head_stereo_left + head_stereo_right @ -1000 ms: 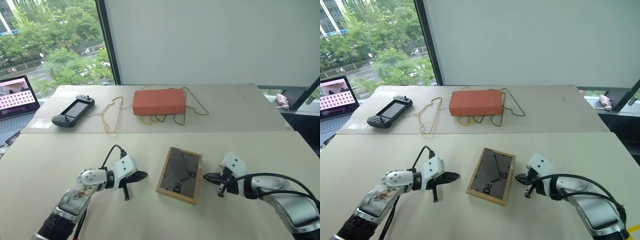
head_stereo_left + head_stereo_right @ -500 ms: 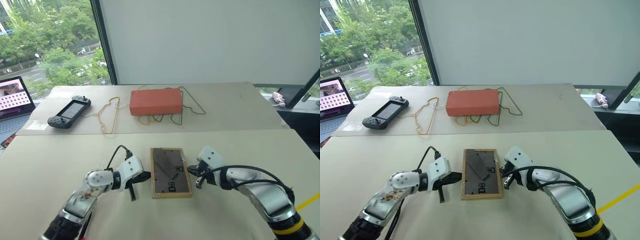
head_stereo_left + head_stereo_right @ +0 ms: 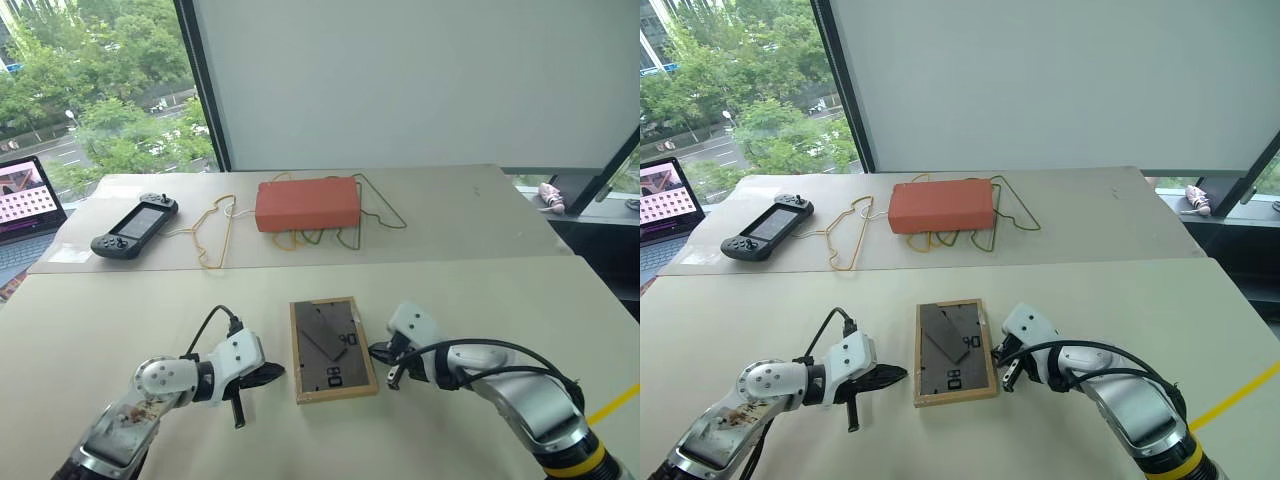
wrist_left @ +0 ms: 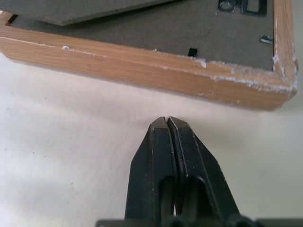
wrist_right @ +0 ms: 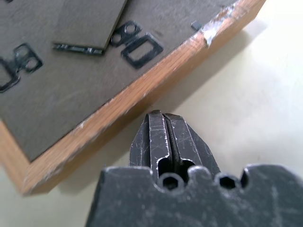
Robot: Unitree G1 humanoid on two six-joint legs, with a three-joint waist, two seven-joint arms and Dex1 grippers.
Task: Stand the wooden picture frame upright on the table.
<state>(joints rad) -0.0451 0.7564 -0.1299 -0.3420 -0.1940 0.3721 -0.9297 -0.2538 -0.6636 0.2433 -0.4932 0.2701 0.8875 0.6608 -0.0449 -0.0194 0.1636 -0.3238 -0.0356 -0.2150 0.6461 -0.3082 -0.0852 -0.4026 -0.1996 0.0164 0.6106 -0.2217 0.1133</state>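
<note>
Wooden picture frame lies back-up near the table's front edge, now squared up, with the left gripper drawn slightly off and the right gripper at its side, both pinched together, so lifting remains undone.

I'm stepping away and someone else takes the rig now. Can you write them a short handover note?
Left gripper: shut, empty, just off the left edge of the picture frame.
Right gripper: shut, empty, at the frame's right edge.
Frame: flat, face down on the near table, grey back and easel leg up.
Done: both grippers flank the frame.
Left: lift it and stand it upright.
</note>
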